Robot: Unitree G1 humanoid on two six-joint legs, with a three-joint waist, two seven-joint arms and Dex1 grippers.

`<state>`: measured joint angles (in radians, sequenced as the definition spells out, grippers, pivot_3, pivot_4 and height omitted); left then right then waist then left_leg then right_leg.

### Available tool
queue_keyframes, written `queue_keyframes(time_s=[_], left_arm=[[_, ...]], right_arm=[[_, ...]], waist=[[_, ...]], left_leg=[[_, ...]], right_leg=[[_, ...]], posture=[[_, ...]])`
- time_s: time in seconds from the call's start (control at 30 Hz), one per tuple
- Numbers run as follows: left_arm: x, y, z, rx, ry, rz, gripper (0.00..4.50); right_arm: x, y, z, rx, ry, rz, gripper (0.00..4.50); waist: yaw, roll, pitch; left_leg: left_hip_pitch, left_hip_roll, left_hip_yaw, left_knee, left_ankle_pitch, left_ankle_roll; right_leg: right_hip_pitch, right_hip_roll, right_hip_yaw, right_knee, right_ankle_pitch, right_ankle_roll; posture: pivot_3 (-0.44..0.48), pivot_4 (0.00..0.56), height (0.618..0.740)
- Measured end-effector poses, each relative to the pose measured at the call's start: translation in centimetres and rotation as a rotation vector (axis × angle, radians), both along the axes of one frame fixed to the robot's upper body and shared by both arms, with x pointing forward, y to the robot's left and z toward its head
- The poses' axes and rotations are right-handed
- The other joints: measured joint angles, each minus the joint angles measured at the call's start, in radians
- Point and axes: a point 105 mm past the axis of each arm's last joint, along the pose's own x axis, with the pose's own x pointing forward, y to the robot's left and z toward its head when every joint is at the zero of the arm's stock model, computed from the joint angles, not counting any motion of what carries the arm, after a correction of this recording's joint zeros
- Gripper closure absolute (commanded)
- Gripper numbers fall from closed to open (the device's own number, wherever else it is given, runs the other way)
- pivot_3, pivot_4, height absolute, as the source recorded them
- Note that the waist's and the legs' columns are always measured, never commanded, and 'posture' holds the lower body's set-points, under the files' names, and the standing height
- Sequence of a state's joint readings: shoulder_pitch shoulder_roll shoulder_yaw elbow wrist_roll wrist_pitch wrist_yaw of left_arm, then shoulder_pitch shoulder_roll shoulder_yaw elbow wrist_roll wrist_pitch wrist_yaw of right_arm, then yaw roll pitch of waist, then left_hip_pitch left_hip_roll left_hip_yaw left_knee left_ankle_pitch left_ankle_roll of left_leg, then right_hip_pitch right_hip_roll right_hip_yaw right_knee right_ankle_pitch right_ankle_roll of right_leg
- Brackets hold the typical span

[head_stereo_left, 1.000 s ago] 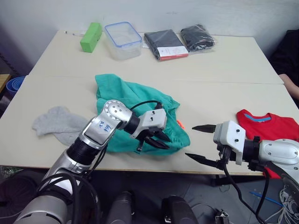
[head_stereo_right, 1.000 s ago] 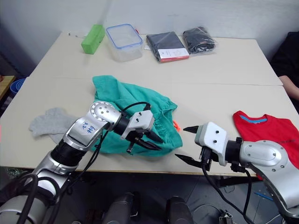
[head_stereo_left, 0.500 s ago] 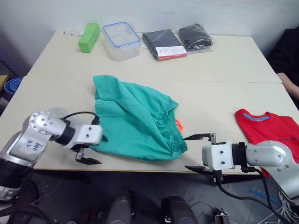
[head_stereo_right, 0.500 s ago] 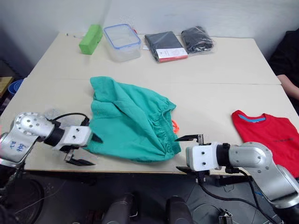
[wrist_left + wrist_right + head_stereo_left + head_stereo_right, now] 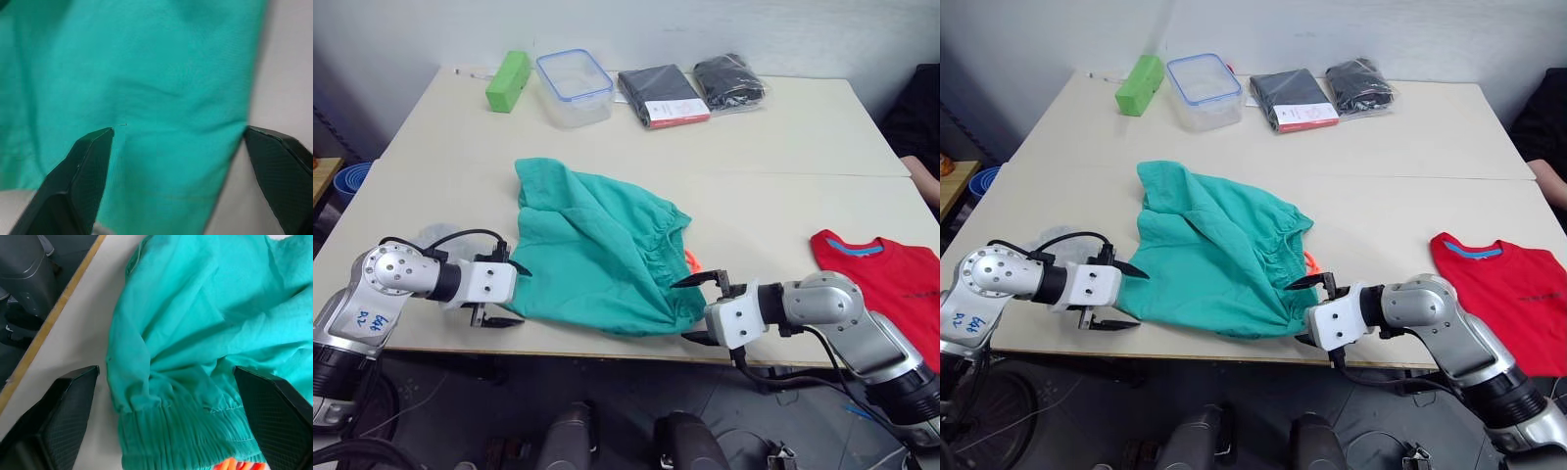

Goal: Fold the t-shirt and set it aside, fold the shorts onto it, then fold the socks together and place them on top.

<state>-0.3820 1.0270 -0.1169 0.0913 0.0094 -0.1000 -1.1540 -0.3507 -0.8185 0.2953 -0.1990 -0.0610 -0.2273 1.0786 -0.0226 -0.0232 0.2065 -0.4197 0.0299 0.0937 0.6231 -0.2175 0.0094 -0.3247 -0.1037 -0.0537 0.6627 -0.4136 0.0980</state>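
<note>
Shorts point(image 5: 597, 250) are lying crumpled in the middle of the table point(image 5: 783, 147), with the t-shirt point(image 5: 886, 284) sitting well apart at the table's right edge. Left gripper point(image 5: 509, 294) is hovering wide open at the shorts' left near hem, while the right gripper point(image 5: 697, 308) is gaping just beside the gathered waistband corner.

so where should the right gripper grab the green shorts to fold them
Best bet is the gathered waistband at the near right corner of the shorts. It's bunched and thick, so it should give more to pinch than the flat cloth. Come in from the right, low along the table: the open right gripper already faces it there.
</note>
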Motion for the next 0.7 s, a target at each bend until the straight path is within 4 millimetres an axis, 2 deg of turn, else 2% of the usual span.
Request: queue_keyframes(time_s=[0.33, 0.4, 0.5, 0.57, 0.7], left_arm=[[0.5, 1.0, -0.4, 0.037, -0.011, 0.013, 3.85], [0.6, 1.1, -0.4, 0.048, -0.012, 0.013, 4.45], [0.6, 1.1, -0.4, 0.058, -0.008, 0.009, 4.48], [0.3, 0.8, -0.3, 0.037, 0.029, 0.020, 4.48], [-2.6, -1.0, -0.8, -0.027, 0.225, -0.015, 4.48]], right_arm=[[0.4, -0.5, -0.9, -0.022, 0.017, -0.023, 4.38], [0.5, -0.6, -0.9, -0.026, 0.019, -0.026, 4.50], [0.6, -1.4, -0.9, -0.052, 0.029, -0.037, 4.50], [0.5, -2.8, -0.2, -0.074, 0.082, -0.074, 4.50], [-1.5, -4.8, 2.1, -0.071, 0.257, -0.122, 4.50]], waist=[[-0.005, 0.001, 0.000], [-0.005, 0.001, 0.000], [-0.005, 0.001, 0.000], [-0.005, 0.001, 0.000], [-0.005, 0.001, 0.000]], left_leg=[[0.001, 0.001, 0.000, 0.000, 0.000, 0.000], [0.001, 0.001, 0.000, 0.000, 0.000, 0.000], [0.001, 0.001, 0.001, 0.000, 0.000, 0.000], [0.000, 0.000, 0.001, 0.000, 0.000, 0.000], [-0.001, 0.001, -0.001, -0.001, -0.002, -0.001]], right_leg=[[0.000, 0.001, 0.000, 0.001, 0.000, 0.000], [0.000, 0.001, 0.000, 0.001, 0.000, 0.000], [0.000, 0.001, 0.000, 0.001, 0.000, 0.000], [-0.001, 0.000, 0.000, 0.000, 0.000, 0.000], [-0.001, 0.000, 0.000, 0.000, 0.000, 0.000]], posture=[[0.000, 0.150, 0.740], [0.000, 0.150, 0.740], [0.000, 0.150, 0.740], [0.000, 0.150, 0.740], [0.000, 0.150, 0.740]])
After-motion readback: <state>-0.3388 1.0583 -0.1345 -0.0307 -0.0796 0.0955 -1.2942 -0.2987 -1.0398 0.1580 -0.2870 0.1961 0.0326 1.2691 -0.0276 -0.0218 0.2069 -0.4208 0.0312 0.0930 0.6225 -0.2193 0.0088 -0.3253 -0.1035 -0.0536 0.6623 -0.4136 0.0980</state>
